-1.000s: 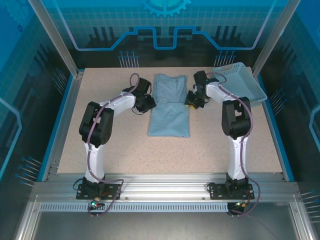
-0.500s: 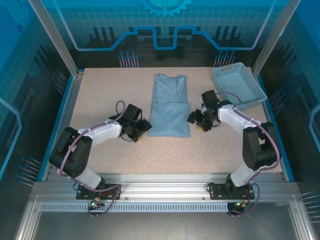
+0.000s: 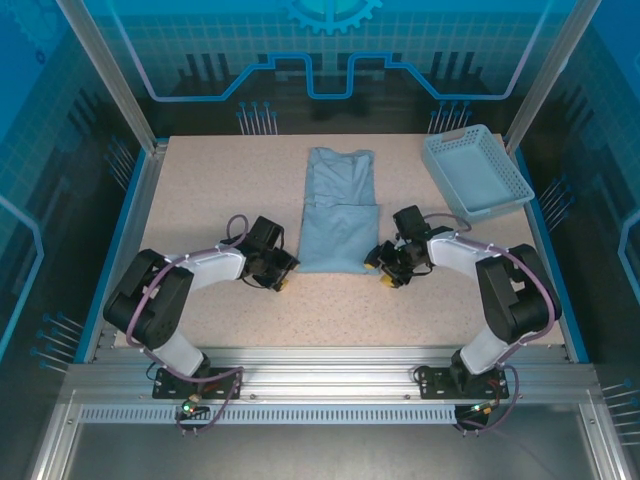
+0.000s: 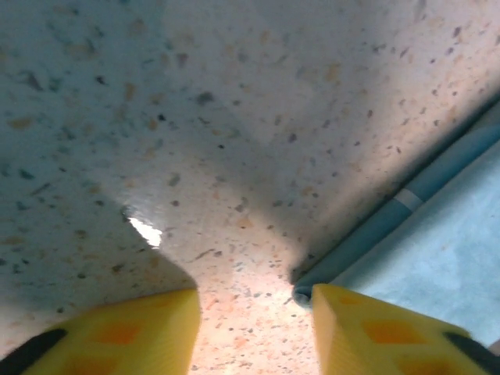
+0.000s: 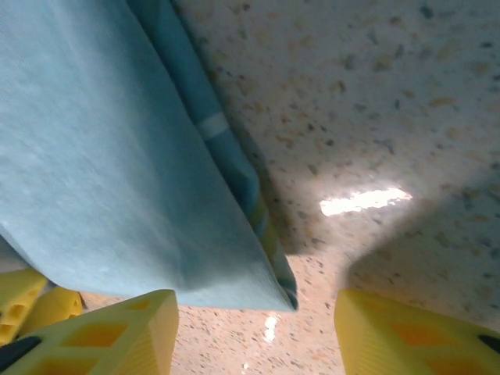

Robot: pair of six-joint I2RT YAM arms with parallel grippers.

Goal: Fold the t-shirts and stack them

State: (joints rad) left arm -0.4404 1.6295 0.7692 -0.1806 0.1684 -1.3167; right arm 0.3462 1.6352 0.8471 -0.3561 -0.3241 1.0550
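In the top view, the t-shirt [image 3: 338, 225] lies flat in the middle of the speckled table [image 3: 210, 190]. It is folded into a long narrow strip running from the far edge toward the centre. A light blue mesh basket [image 3: 478, 172] sits well apart from it at the upper right.

The left gripper [image 3: 284, 277] is low on the table just beside the strip's lower left corner. The right gripper [image 3: 382, 270] is just beside its lower right corner.

In the left wrist view, the left gripper [image 4: 254, 328] has its yellow fingers [image 4: 133, 332] spread apart with nothing clamped. The t-shirt [image 4: 437, 242] fills the lower right, and its corner reaches into the gap close to the right-hand finger.

In the right wrist view, the right gripper [image 5: 258, 332] is likewise spread wide and grasps nothing. The t-shirt [image 5: 101, 156] covers the left of the frame. Its layered corner points down into the space between the two fingers [image 5: 414, 328], above bare tabletop.
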